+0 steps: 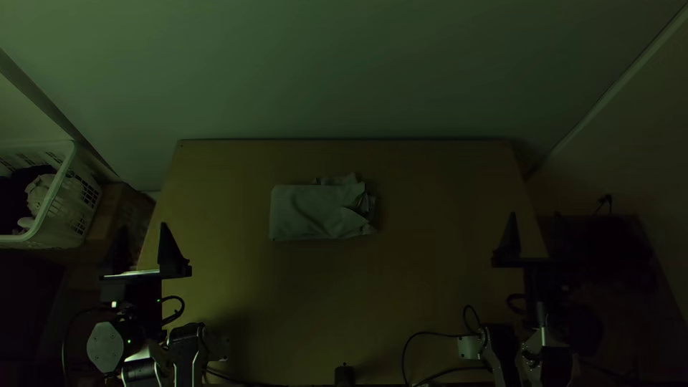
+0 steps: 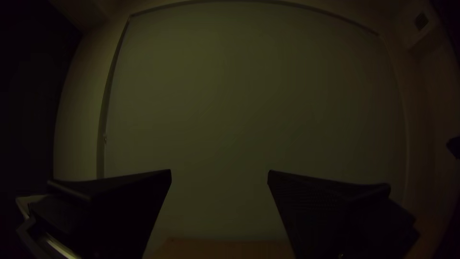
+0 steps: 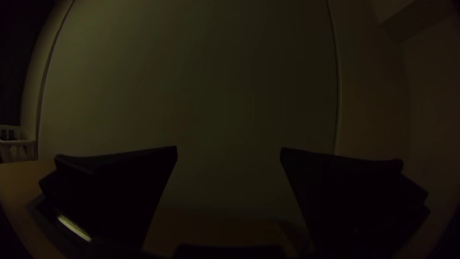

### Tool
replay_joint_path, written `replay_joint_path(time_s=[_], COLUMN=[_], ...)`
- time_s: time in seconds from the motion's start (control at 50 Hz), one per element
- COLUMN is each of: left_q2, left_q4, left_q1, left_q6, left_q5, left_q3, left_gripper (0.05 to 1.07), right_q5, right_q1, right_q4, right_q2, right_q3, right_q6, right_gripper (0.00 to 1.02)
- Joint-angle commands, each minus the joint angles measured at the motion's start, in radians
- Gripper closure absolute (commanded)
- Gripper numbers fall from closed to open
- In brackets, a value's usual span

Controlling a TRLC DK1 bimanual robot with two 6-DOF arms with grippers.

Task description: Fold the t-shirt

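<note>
Top view: t-shirt [image 1: 312, 211] folded on table [image 1: 430, 287], one end rumpled; left gripper [image 1: 144, 226], right gripper [image 1: 534, 214], jaws apart. Left wrist view: wall [image 2: 239, 96]. Right wrist view: basket [image 3: 21, 142].

No readable text or numbers anywhere (dim scene, this).

Pale, plain t-shirt [image 1: 309, 212], folded into a compact rectangle, lying flat on the wooden table [image 1: 423, 287], toward 11 o'clock from its middle in the top view. Its 9 o'clock end is neat and straight; rumpled layers stick out at 1 and 3 o'clock.
</note>
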Motion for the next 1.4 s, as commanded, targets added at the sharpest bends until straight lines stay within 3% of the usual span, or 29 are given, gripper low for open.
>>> replay_joint_path(time_s=[0.0,0.1,0.34,0.44,0.6,1.38], left_q2=[-0.011,-0.012,-0.012,-0.012,-0.007,-0.006], left_q4=[0.075,0.150,0.146,0.108,0.003,0.003], left_q1=[0.008,0.005,-0.031,-0.037,-0.043,-0.031], left_q6=[0.033,0.070,0.110,0.112,0.072,0.072], left_q5=[-0.002,-0.001,0.008,0.008,-0.053,-0.055], left_q3=[-0.091,-0.214,-0.384,-0.424,-0.427,-0.427], left_gripper=[0.10,0.10,0.10,0.10,0.10,0.10], right_q5=[0.020,0.020,0.069,0.067,0.064,0.063], right_q1=[-0.025,-0.046,-0.095,-0.158,-0.255,-0.255], right_q4=[0.058,0.089,0.090,-0.052,-0.065,-0.065], right_q2=[-0.037,-0.104,-0.149,-0.147,-0.142,-0.142], right_q3=[-0.133,-0.266,-0.429,-0.429,-0.426,-0.426], right_q6=[0.005,0.011,0.040,0.046,0.041,0.041], right_gripper=[0.04,0.04,0.04,0.04,0.04,0.04])
